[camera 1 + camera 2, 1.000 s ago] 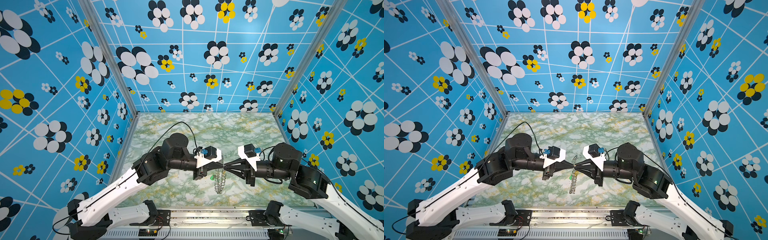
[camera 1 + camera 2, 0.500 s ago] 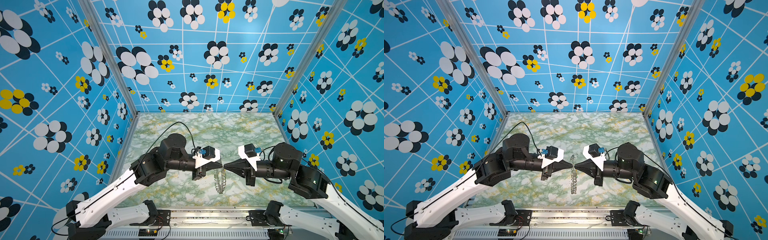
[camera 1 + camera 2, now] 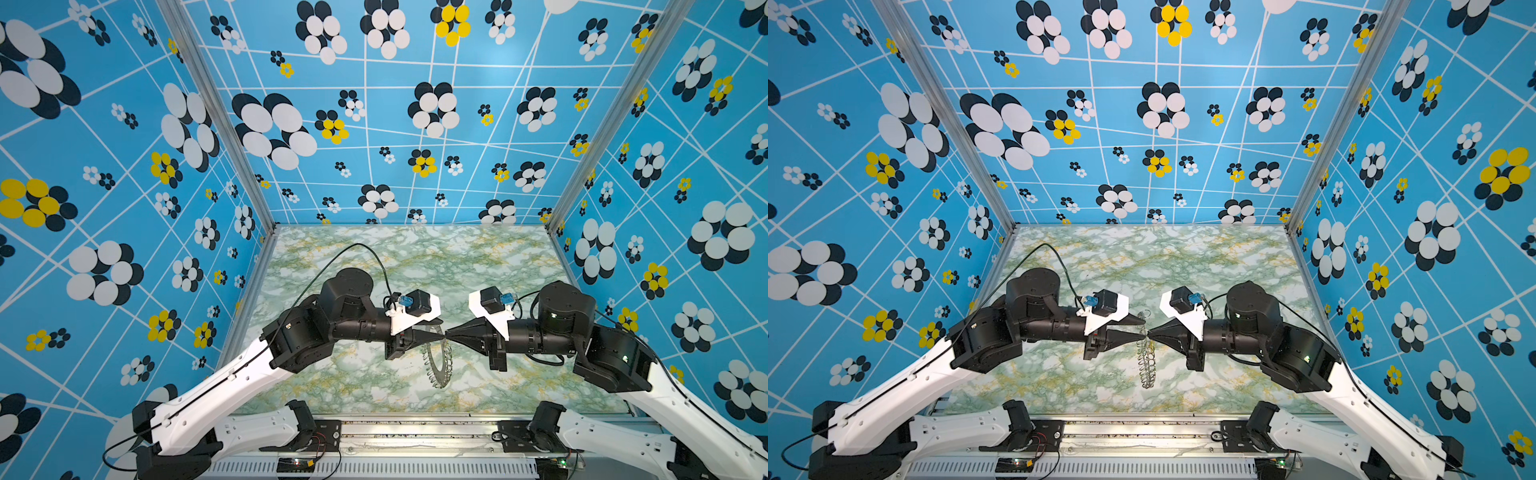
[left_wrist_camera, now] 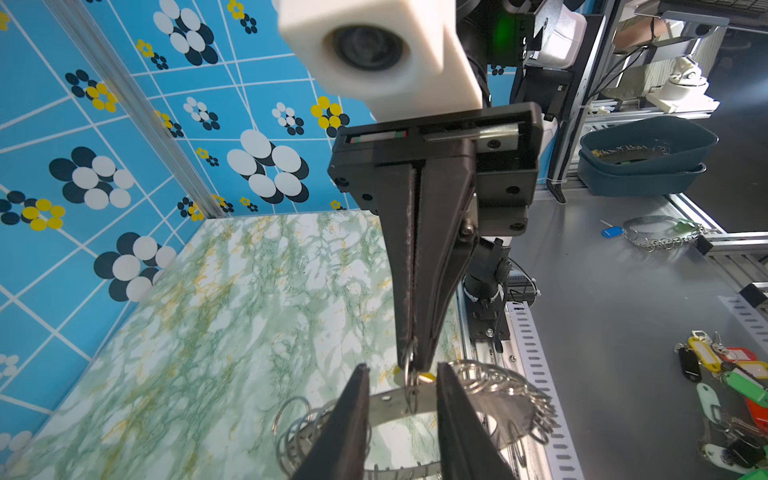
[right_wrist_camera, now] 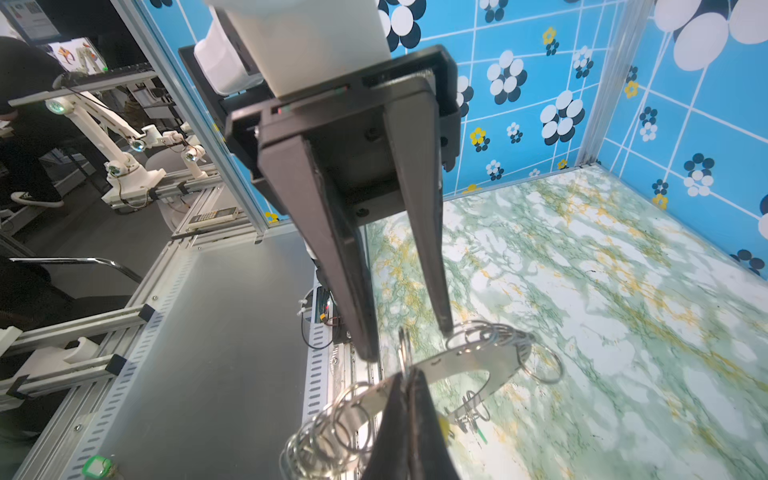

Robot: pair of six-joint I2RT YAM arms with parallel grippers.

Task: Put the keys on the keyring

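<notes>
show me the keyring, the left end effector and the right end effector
keyring (image 5: pixel 478 365), right wrist view, flat grey band
left end effector (image 3: pixel 1142 328), a top view, between its parted fingertips
right end effector (image 4: pixel 411 363), left wrist view, at its closed fingertips

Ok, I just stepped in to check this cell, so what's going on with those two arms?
The two arms meet tip to tip above the marbled table. The right gripper is shut at the rim of the keyring, apparently on one of its wire loops, and the ring hangs edge-on below it. The left gripper stands open around that same spot, gripping nothing. No key is clearly visible.
</notes>
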